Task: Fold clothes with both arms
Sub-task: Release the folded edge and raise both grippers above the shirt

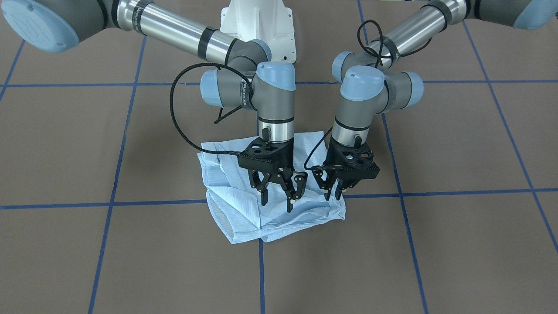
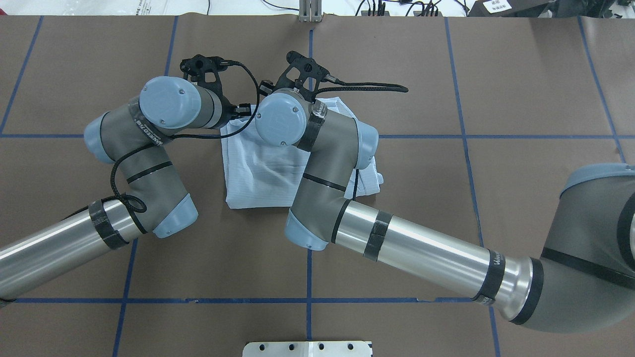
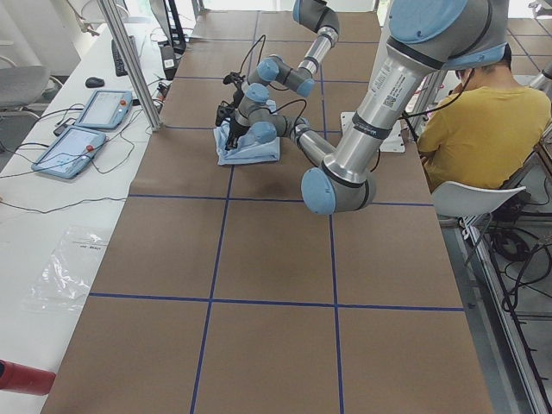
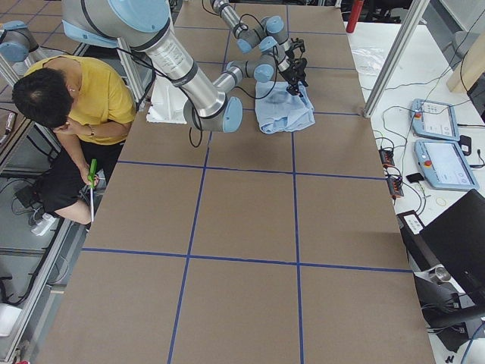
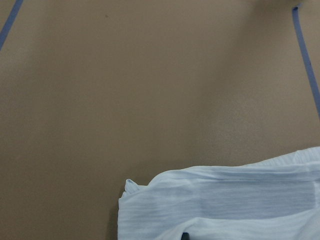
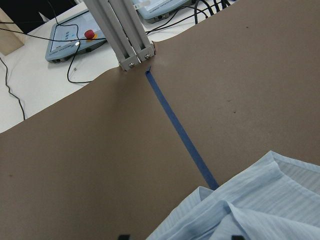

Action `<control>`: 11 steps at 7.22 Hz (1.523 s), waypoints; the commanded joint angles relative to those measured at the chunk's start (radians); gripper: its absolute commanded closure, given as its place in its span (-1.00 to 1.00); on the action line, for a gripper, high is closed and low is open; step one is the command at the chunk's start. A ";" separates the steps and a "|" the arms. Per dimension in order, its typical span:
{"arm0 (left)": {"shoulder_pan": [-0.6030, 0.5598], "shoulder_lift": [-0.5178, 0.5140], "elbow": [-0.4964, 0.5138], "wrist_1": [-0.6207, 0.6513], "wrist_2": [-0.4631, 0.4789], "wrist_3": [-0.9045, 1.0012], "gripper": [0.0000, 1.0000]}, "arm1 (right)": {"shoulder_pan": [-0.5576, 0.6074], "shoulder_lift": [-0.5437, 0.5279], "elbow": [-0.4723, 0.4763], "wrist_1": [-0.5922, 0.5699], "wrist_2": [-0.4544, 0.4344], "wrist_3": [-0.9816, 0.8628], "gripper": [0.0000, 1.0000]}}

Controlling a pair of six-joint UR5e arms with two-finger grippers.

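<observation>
Exterior front-facing view, bottom upward: one shirt, bunched into a loose packet at lower centre of the brown worktop. Just above it, two end effectors. Left of centre, right end effector, spread wide, holding nothing. Right of centre, left end effector, drawn narrow at the cloth's corner, pinch unclear. Probably best to grip matching corners, lift evenly, keep the edge taut, lay flat. Behind, two arms: right arm, left arm.
</observation>
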 commanded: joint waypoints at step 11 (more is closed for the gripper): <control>0.058 -0.027 0.095 -0.121 0.009 0.073 0.55 | 0.138 -0.270 0.246 0.114 0.282 -0.272 -1.00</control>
